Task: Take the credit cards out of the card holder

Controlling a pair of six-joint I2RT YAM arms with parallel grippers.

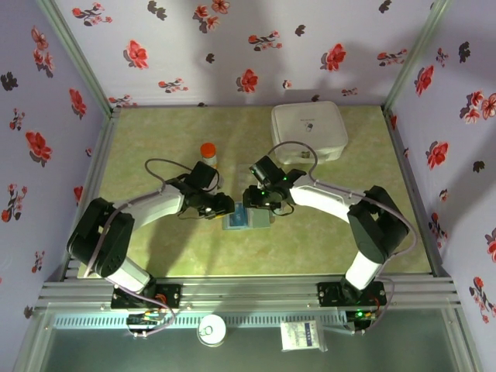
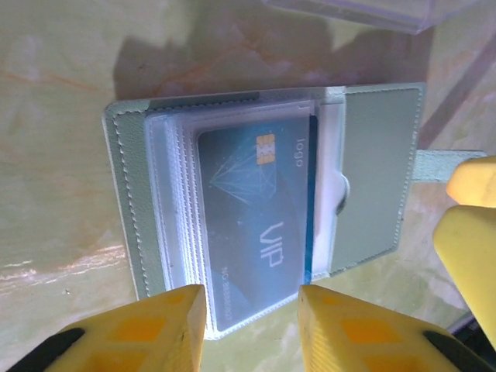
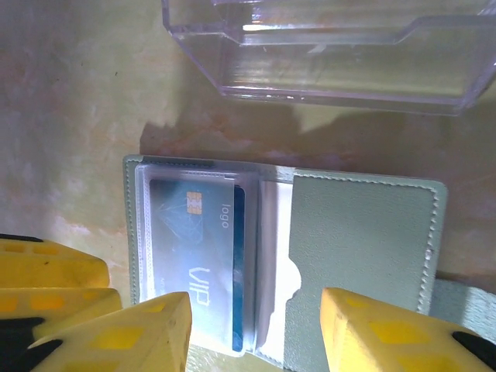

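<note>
Both arms are reaching in from the near edge of the table (image 1: 155,256), elbows bent outward and wrists angling toward each other at the middle. The left end effector (image 2: 252,329) is pointing down at the open card holder (image 2: 380,178), its two yellow fingers (image 2: 167,329) standing apart with nothing clamped between them. The lower edge of a blue credit card (image 2: 256,225) is lying in the gap. That card, marked with a chip and the letters VIP, is sitting in the clear sleeves on the holder's left panel, with the edge of another blue card showing just behind it.

The right end effector (image 3: 256,329) is hanging over the near edge of the same holder, its jaws also spread, one finger over the sleeve panel and the other over the plain grey-green panel. Whether they are touching the holder I cannot tell.

The card holder is lying flat and unfolded at the table's centre, between the two wrists. A clear plastic tray (image 3: 333,54) is standing just beyond it. Farther back a white box (image 1: 308,132) and an orange-capped bottle (image 1: 208,153) are resting on the table.
</note>
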